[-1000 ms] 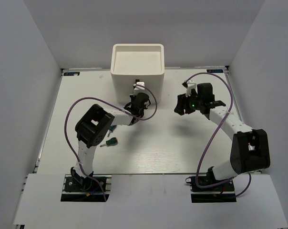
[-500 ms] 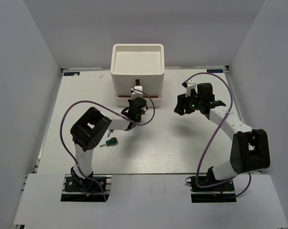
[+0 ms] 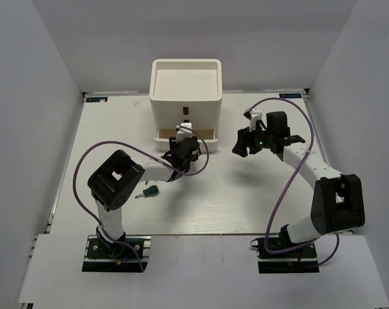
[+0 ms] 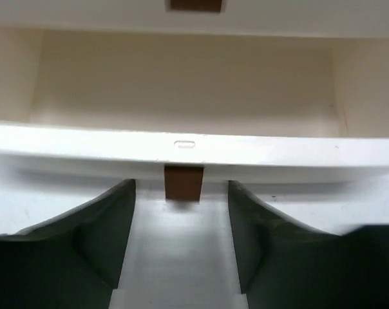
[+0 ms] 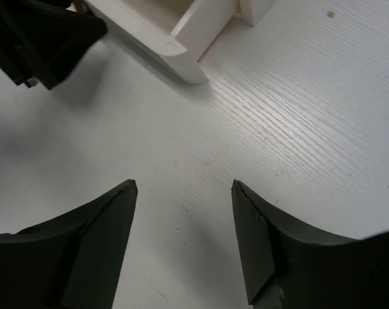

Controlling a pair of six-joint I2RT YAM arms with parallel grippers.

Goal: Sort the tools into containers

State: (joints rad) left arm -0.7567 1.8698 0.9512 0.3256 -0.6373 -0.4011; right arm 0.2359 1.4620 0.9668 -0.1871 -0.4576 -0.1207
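Observation:
The white stacked container [image 3: 185, 90] stands at the back of the table with its bottom drawer [image 3: 163, 136] pulled out. In the left wrist view that drawer [image 4: 181, 145] looks empty inside. Its brown tab [image 4: 183, 182] sits just ahead of my left gripper [image 4: 181, 187], untouched between the open fingers. From above, the left gripper [image 3: 183, 138] is at the drawer's front. A stubby green-handled screwdriver [image 3: 147, 192] lies on the table beside the left arm. My right gripper [image 3: 241, 143] hangs open over bare table to the right of the drawer, holding nothing [image 5: 185, 185].
The drawer's corner [image 5: 175, 38] and the left arm's black gripper [image 5: 40, 35] show at the top of the right wrist view. A brown tab of the drawer above [image 4: 194, 5] is visible. White walls enclose the table on three sides.
The left gripper drew the bottom drawer out toward the near edge by its tab, then opened and let the tab go. The right gripper shifted slightly left.

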